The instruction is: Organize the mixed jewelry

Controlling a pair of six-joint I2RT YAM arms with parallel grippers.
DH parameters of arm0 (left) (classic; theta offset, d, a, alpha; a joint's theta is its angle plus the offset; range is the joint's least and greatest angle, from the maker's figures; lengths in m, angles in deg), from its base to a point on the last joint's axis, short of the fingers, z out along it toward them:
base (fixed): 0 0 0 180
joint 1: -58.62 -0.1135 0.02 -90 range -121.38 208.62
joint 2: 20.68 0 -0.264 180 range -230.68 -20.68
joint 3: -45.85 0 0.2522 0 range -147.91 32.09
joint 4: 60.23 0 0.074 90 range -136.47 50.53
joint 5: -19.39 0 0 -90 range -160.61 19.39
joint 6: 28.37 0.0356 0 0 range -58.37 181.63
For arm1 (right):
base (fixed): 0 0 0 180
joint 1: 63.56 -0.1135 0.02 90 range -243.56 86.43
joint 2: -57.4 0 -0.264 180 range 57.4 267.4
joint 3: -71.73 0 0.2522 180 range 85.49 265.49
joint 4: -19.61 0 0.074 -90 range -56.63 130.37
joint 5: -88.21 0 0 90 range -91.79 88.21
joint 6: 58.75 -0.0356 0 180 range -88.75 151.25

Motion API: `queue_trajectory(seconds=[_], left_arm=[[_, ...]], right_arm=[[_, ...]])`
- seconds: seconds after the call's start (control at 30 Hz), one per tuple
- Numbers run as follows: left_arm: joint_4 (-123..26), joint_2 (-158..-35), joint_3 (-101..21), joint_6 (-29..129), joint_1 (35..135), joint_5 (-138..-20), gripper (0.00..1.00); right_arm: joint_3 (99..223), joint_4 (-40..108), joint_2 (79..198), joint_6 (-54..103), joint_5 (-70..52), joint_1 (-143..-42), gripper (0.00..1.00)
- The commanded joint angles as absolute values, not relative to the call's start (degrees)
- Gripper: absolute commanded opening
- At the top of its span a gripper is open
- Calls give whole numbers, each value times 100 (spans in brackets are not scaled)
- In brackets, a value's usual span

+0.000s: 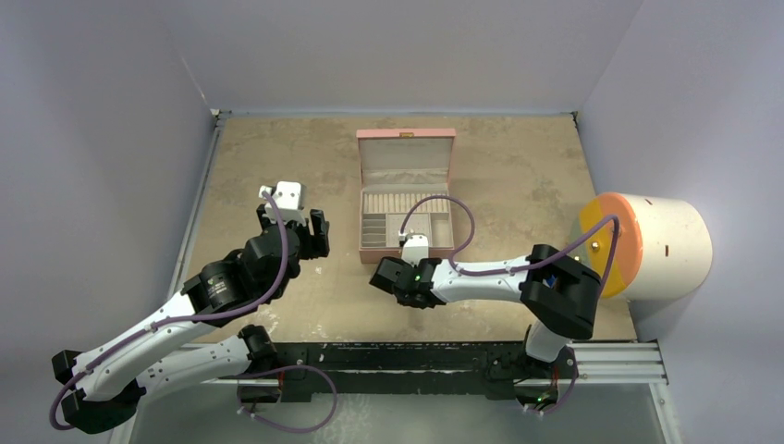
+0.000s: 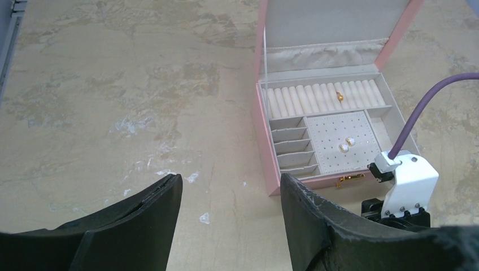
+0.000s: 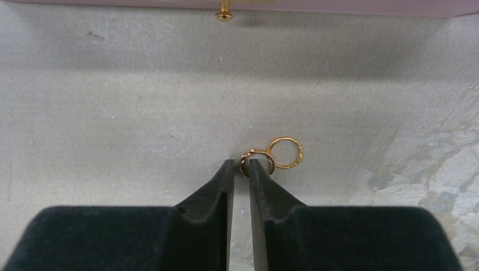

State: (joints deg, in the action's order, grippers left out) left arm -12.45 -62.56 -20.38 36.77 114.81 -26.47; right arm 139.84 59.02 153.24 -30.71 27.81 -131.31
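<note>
My right gripper (image 3: 242, 164) is closing on the twisted edge of a small rose-gold ring (image 3: 246, 156) that lies on the table. A thin gold ring (image 3: 300, 152) lies touching it on the right. Both sit just in front of the open pink box (image 3: 339, 7), near its gold clasp (image 3: 224, 14). In the top view the right gripper (image 1: 381, 275) is low at the middle of the box's front. My left gripper (image 2: 231, 183) is open and empty, left of the box (image 2: 270, 175). Inside the box a gold ring (image 2: 339, 96) sits in the rolls, and two pale studs (image 2: 346, 144) sit on the dotted pad.
The pink box (image 1: 407, 148) stands open at the table's back middle, lid upright. A white cylinder with an orange face (image 1: 666, 245) stands at the right edge. Grey walls close in the left, back and right sides. A purple cable loops over the box.
</note>
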Motion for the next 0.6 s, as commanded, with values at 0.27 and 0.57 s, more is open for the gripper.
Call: queue_trajectory(seconds=[0.27, 0.57], left_arm=[[-1340, -6260, -2034, 3712, 11436, -2645, 63], [-1342, -6258, -2033, 3707, 11435, -2627, 63]], right_arm=[[13973, 5902, 15453, -3280, 2933, -13104, 8], [13755, 5443, 15268, -2902, 2665, -13123, 0]])
